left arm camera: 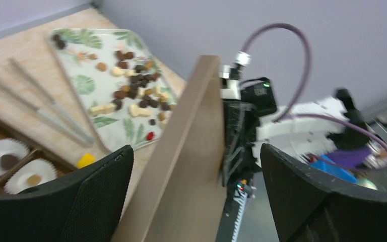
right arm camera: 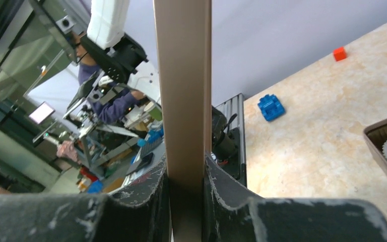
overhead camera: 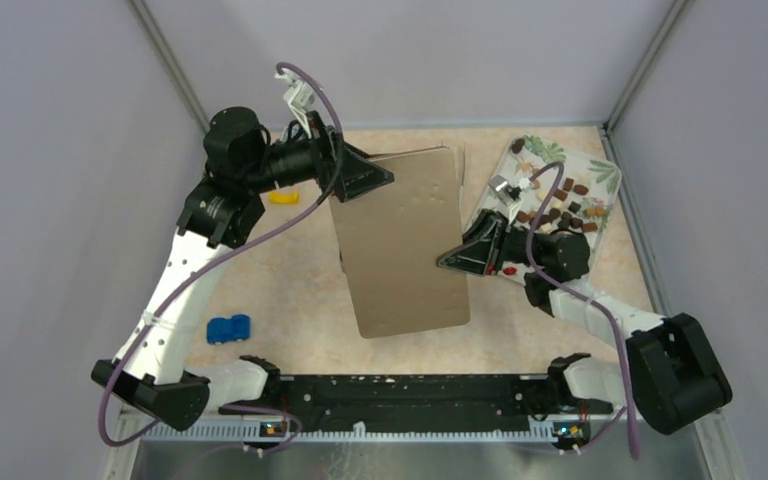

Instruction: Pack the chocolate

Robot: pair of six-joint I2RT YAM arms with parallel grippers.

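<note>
Right fingers (right arm camera: 131,212) are pinching the brown lid (overhead camera: 405,240) by one edge. Left fingers (left arm camera: 95,201) are standing wide either side of it. Chocolate (overhead camera: 570,205) is sitting on the tray (overhead camera: 605,170), rear right. Risk: with one thin grip carrying it, the lid may be swinging or slipping onto the paper cups (left arm camera: 10,156).

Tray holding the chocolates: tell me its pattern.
The tray is white with green leaf prints; the left wrist view shows it best.
</note>
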